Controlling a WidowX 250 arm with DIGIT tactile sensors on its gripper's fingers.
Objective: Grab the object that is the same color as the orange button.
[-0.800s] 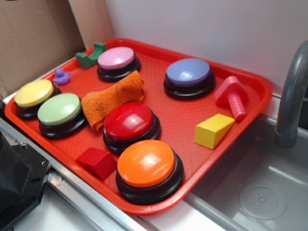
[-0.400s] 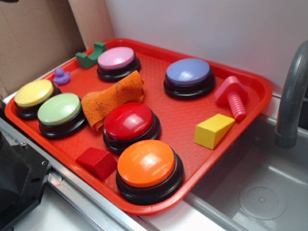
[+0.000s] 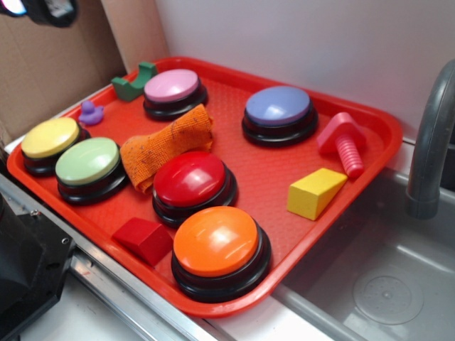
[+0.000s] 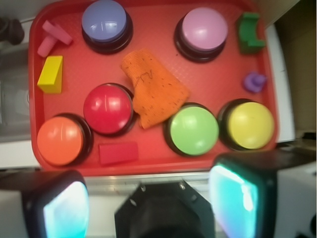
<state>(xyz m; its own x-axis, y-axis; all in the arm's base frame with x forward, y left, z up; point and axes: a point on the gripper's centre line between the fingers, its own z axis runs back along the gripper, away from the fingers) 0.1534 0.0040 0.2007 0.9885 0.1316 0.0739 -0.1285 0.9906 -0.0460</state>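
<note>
Approach step: tool [image 4: 148, 198] hung high above tray [image 4: 153, 163], jaws spread, empty. Next move likely calls for descent onto orange rag [image 4: 154, 89] between red button [image 4: 108, 108] and green button [image 4: 194, 130].

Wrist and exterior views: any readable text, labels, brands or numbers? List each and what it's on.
None readable in either view.
Cloth: faint dark marks near its top in the wrist view, possibly handwriting, too blurred to read.
Buttons, including the orange button: plain domes, no print visible.
Tray, blocks and faucet: no labels visible.
Gripper: no markings legible on it.
</note>
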